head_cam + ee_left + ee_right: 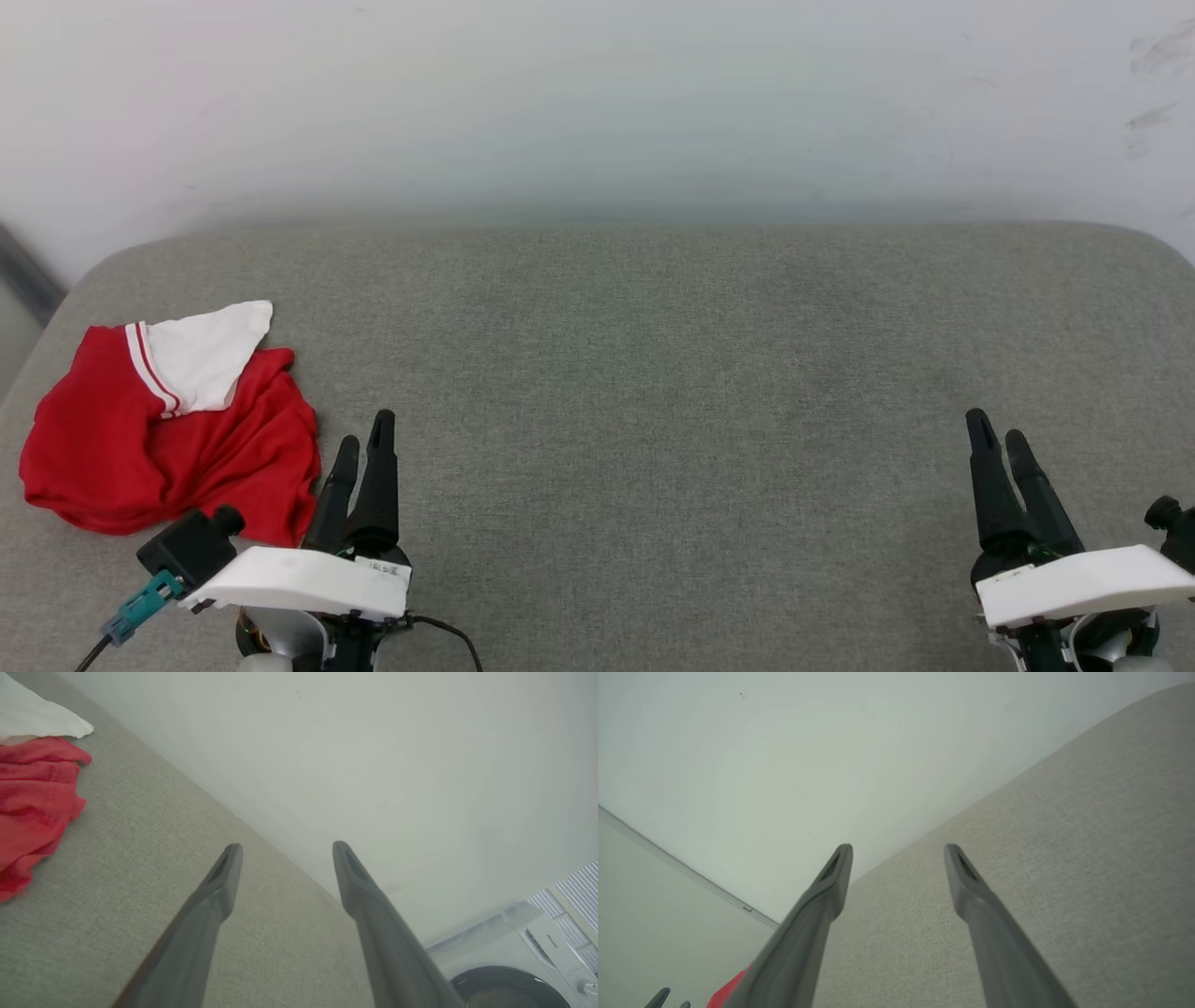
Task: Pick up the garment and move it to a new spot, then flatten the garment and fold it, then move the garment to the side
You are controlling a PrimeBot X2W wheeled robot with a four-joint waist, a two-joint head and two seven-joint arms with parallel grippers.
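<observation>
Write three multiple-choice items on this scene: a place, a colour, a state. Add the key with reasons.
1. Where on the grey upholstered surface does the crumpled T-shirt lie?
A. at its left end, beside the left pincer
B. in the middle
C. at its right end

2. What colour is the sleeve on top of the heap?
A. black
B. white
C. blue

3. How do the left pincer and the right pincer stand?
A. both open and empty
B. left shut on the T-shirt
C. both shut on cloth

Key:
1 A: the head view shows it at the left, by that pincer.
2 B: the sleeve is white, red-striped at the seam.
3 A: each wrist view shows its jaws wide apart with nothing between.
</observation>
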